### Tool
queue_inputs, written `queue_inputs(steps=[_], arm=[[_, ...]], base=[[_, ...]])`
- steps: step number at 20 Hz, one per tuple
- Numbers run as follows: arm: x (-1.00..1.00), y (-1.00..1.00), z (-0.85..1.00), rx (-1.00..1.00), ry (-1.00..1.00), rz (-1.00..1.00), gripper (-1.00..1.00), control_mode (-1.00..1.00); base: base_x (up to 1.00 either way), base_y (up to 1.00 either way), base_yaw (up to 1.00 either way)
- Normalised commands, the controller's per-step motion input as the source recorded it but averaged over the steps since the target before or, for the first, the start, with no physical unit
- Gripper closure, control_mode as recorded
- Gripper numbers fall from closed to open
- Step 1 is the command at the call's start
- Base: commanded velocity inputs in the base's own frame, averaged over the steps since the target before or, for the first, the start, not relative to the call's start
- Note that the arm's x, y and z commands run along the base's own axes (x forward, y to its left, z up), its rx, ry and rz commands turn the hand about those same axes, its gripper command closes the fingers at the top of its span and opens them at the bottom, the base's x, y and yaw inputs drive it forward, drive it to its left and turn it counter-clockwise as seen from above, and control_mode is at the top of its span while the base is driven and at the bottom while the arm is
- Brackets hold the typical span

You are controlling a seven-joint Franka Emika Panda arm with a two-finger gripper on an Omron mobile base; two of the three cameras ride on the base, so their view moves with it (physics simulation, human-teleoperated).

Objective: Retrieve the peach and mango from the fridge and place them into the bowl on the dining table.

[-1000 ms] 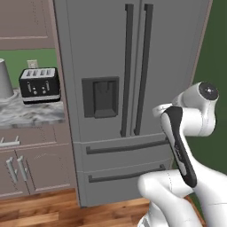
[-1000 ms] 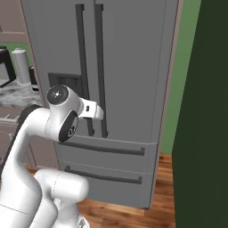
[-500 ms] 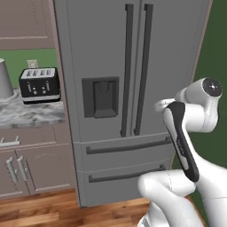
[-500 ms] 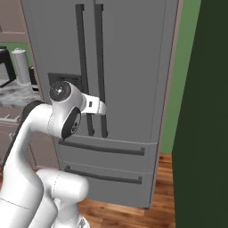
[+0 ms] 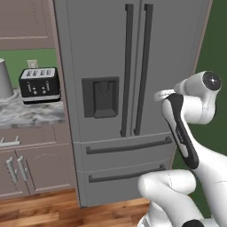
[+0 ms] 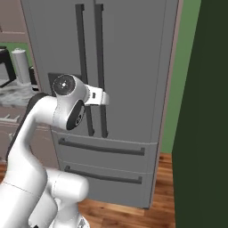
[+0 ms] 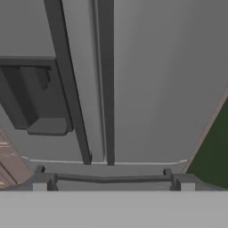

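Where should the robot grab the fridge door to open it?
Probably the long dark right door handle of the fridge, near its middle. It is a thin upright bar standing off the closed door, so the open gripper should come straight in from the front, jaws either side of the bar, then pull outward.

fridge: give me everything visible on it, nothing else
The fridge is a tall grey French-door unit with a matte metal look. Both upper doors are shut, and two long dark vertical handles sit beside the centre seam. A dark dispenser recess sits in the left door. Below are two closed drawers with dark horizontal bars. It stands upright on the wood floor, against the marbled counter. Nothing touches it.
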Motion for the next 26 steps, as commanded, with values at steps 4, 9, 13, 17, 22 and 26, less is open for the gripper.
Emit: queue_inputs(steps=[4, 9, 13, 17, 22, 26], arm=[[0.46, 0.0, 0.19, 0.0, -0.14, 0.0, -1.0, -1.0], [0.49, 0.0, 0.03, 0.0, -0.23, 0.0, -1.0, -1.0], [0.56, 0.06, 0.01, 0.0, -0.19, 0.0, -1.0, -1.0], [0.52, 0.0, 0.11, 0.0, -0.01, 0.0, -1.0, -1.0], [0.42, 0.0, 0.22, 0.0, 0.09, 0.0, -1.0, -1.0], [0.44, 0.0, 0.28, 0.0, 0.12, 0.0, -1.0, -1.0]], base=[[0.0, 0.0, 0.0], [0.0, 0.0, 0.0], [0.0, 0.0, 0.0], [0.0, 0.0, 0.0], [0.0, 0.0, 0.0], [0.0, 0.0, 0.0]])
